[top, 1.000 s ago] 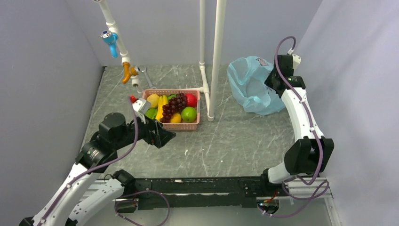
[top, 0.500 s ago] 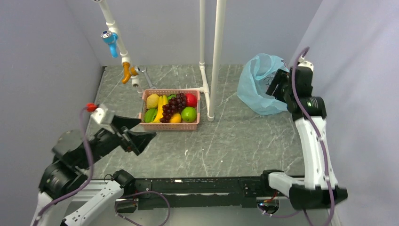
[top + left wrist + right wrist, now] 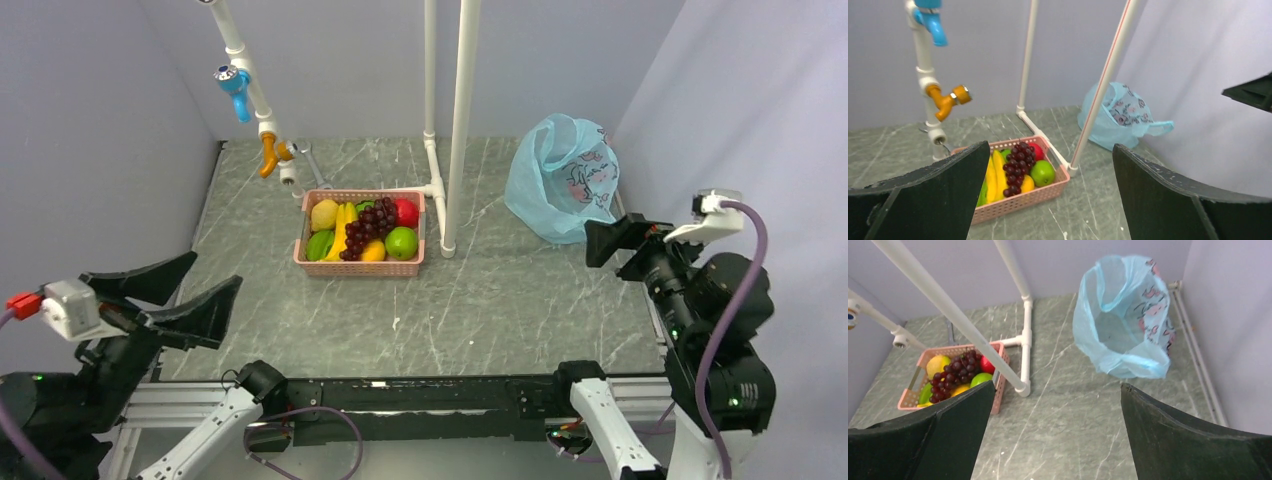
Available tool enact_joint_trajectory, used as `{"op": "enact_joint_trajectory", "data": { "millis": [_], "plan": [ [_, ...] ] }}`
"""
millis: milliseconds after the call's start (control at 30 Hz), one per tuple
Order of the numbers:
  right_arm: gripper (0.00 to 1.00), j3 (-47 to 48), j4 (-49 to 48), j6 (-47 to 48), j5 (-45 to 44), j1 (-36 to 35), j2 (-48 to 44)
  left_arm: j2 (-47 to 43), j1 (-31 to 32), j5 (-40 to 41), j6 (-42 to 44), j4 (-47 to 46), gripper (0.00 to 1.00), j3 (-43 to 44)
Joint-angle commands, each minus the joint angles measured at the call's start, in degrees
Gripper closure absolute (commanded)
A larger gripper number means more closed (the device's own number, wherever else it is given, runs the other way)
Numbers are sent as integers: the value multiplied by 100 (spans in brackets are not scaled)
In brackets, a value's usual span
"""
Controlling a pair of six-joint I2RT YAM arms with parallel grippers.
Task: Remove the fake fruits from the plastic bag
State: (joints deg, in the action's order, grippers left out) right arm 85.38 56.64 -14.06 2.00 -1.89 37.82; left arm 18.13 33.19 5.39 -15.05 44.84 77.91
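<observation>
Top external view: the fake fruits (image 3: 365, 232) fill the pink basket (image 3: 362, 269). The plastic bag (image 3: 560, 180), far right, looks empty. The left gripper (image 3: 216, 268) and the right gripper (image 3: 600, 243) hang near with jaws apart, holding nothing. The task seems done.

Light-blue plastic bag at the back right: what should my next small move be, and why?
Probably only a closer look: ease the open right gripper toward the mouth of the thin light-blue plastic bag. Its inside looks empty, the glossy plastic fruits lie in the pink lattice basket, and the left gripper is open and empty too.
</observation>
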Motion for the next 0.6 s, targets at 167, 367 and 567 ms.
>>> {"op": "enact_joint_trajectory", "data": {
  "millis": [167,367,567],
  "plan": [
    [0,815,-104,284,-868,-75,-365,-118,-11,728,317,-340,1,465],
    [0,810,-419,-72,-1910,-70,-905,-48,-6,783,234,-428,1,473],
    [0,519,-274,-111,-2170,-67,-805,257,-6,826,84,-274,1,535]
  ]
}}
